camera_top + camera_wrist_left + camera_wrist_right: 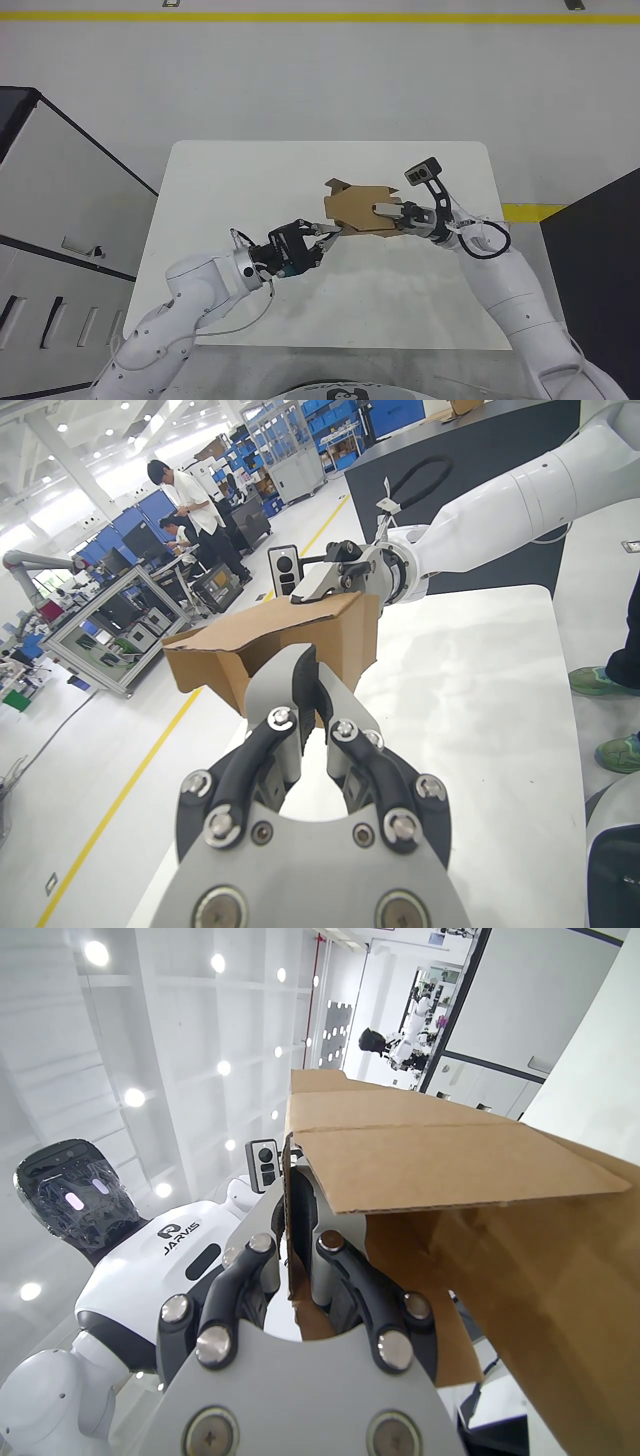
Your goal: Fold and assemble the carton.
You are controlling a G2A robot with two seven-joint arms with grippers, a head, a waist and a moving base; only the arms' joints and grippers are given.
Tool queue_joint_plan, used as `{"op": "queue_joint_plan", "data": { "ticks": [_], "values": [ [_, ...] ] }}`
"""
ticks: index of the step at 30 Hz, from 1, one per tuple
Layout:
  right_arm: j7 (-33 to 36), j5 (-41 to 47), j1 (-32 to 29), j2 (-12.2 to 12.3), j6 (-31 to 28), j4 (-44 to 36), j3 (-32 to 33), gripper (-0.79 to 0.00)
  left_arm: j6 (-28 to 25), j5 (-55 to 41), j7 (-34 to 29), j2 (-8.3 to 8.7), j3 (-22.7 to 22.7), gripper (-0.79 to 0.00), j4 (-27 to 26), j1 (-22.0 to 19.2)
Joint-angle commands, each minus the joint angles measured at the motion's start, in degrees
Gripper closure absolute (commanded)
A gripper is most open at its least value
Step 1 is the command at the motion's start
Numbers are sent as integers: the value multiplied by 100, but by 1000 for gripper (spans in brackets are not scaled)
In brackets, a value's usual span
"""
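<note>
The half-folded carton [355, 207] is held above the middle of the table [300, 180], with the right gripper [295, 1223] clamped on one wall and the left gripper [306, 660] closed on nothing, its tips apparently against the opposite corner, likely bracing it for folding.

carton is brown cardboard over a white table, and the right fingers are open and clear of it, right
No: the right gripper is shut, its fingers clamping a wall of the carton, as the right wrist view shows. The carton is indeed brown cardboard over the white table.
</note>
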Motion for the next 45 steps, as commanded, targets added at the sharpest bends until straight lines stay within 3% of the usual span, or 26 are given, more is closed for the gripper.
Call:
{"op": "queue_joint_plan", "data": {
  "ticks": [1,45],
  "values": [
    [4,3,-1,-1,4,-6,5,0,17,-31,-13,1,-22,0,11,0],
    [229,-130,209,-60,229,80,-233,0,-71,-58,-85,-11,254,0,136,-235]
  ]
}}
